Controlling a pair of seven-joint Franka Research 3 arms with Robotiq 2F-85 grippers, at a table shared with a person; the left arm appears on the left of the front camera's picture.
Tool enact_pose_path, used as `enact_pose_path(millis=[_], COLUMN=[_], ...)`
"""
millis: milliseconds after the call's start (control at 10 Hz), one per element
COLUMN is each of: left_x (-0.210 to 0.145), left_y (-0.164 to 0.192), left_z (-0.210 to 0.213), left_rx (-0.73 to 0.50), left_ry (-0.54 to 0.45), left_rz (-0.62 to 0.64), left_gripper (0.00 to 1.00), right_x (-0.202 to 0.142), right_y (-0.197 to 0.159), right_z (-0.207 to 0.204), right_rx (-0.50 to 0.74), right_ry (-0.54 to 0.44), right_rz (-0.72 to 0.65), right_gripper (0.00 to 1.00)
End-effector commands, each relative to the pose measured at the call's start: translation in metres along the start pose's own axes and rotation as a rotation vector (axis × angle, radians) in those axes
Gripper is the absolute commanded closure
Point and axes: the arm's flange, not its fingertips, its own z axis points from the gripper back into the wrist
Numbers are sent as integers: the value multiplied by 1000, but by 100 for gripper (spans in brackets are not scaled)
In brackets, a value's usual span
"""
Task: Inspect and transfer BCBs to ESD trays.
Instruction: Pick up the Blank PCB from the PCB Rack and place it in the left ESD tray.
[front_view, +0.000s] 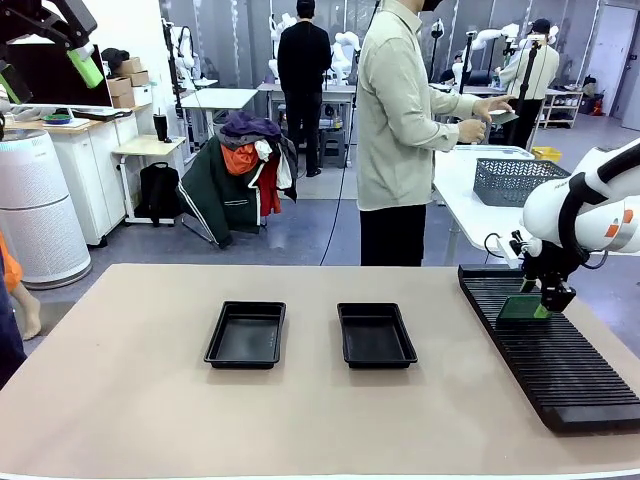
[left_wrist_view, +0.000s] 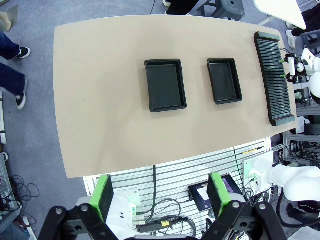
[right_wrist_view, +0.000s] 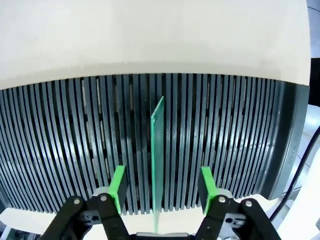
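A thin green BCB (right_wrist_view: 157, 150) stands on edge in a slot of the long black ribbed rack (right_wrist_view: 240, 135), and also shows as a BCB (front_view: 518, 308) in the front view. My right gripper (right_wrist_view: 161, 187) straddles the board, one green pad on each side with a gap to both, so it is open. In the front view that right gripper (front_view: 546, 298) hangs over the rack (front_view: 560, 360). Two black ESD trays (front_view: 246, 335) (front_view: 376, 335) lie mid-table with nothing in them. My left gripper (left_wrist_view: 160, 200) is open and high above the table, looking down on the trays (left_wrist_view: 165, 85) (left_wrist_view: 224, 81).
The rack runs along the table's right edge. A person (front_view: 400, 120) stands beyond the far edge, turned toward another table (front_view: 470, 175) with a grey basket (front_view: 515, 180). Bare tabletop (front_view: 130, 390) spreads left of and in front of the trays.
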Motion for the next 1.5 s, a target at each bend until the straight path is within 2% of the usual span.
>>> enact_pose_path(millis=[0, 600, 1400], left_x=[0, 0, 0], left_y=[1, 1, 1], left_z=[0, 0, 0], left_rx=[1, 1, 1], left_ry=[1, 1, 1], left_rz=[5, 5, 5], left_gripper=[0, 0, 0], right_x=[-3, -6, -4], right_y=[1, 3, -1], right_z=[1, 2, -1], right_rx=[-13, -28, 18], right_ry=[16, 12, 16], right_rz=[23, 47, 52], right_gripper=[29, 56, 90])
